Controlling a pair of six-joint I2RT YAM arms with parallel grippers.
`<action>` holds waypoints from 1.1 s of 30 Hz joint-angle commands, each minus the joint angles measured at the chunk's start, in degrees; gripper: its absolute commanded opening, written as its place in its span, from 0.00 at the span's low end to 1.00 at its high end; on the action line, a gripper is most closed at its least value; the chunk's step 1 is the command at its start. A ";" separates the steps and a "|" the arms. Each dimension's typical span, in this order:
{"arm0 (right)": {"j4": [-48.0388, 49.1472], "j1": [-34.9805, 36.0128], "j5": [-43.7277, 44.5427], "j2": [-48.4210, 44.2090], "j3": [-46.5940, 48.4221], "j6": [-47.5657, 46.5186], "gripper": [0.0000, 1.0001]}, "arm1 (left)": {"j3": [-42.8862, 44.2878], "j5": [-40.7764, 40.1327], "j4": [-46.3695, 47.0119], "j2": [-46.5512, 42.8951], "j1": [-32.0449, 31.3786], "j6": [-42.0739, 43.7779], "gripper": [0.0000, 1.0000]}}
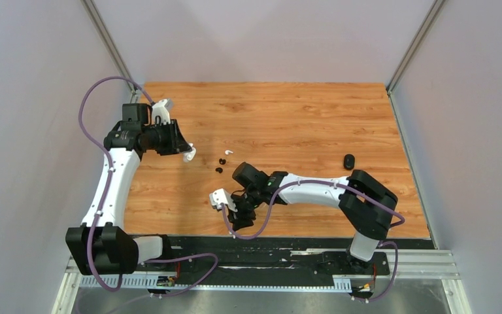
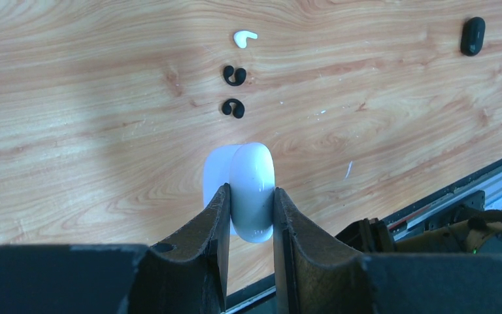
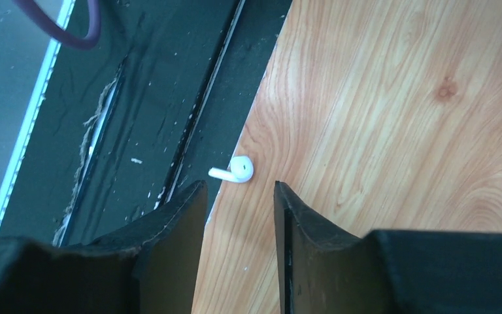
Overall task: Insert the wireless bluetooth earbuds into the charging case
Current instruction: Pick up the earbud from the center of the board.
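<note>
right claw (image 3: 238, 196): nearest to us, low at the table's near edge; jaws apart, nothing between them.
near earbud (image 3: 234, 170): white, lying right on the near edge of the wooden table (image 1: 287, 111), stem pointing out over the black rail (image 1: 281, 252); just ahead of the right claw's tips, not touching them. We can't pick it out in the top view, the claw hides it.
left claw (image 2: 248, 216): farther back on the left, clamped on the case (image 2: 245, 190); fingers (image 2: 212, 222) press on both its sides.
case: white, rounded, held off the table in the left claw. It looks like two rounded halves side by side, but whether the lid is open we cannot tell.
far earbud (image 2: 243, 38): white, on the wood mid-table, well apart from both claws.
black bits (image 2: 234, 76): two small curled black pieces just beside the far earbud; not task items as far as we judge.
black oval (image 1: 349, 161): small dark thing on the right side of the table, away from everything.
step in hand: we judge the right arm is lining up to pick the near earbud while the left presents the case. Neither earbud is in the case yet.
next move needs: lower and close on a tiny glossy piece; a nudge could tip it off the edge onto the rail, so come straight down, then carry it to the case.
</note>
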 commanded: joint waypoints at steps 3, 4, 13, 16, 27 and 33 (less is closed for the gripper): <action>8.60 3.31 6.95 1.03 1.00 4.57 0.39 | 0.59 -0.11 1.44 -2.19 0.34 0.38 0.00; 9.00 3.73 8.00 1.19 1.08 4.96 0.38 | 0.52 0.06 1.46 -2.21 0.36 0.34 0.00; 7.49 4.99 10.75 3.05 1.20 4.99 0.37 | 0.74 0.45 2.14 -1.44 0.46 -0.55 0.00; 6.94 5.02 10.57 3.69 1.27 5.16 0.37 | 0.81 0.65 2.21 -1.11 0.45 -0.74 0.00; 4.39 5.26 9.11 5.15 2.43 4.72 0.37 | -0.11 0.77 2.77 -1.13 0.44 -0.85 0.00; 4.31 5.42 10.42 6.16 2.25 3.47 0.34 | 0.11 1.17 2.97 -0.38 0.56 -0.96 0.00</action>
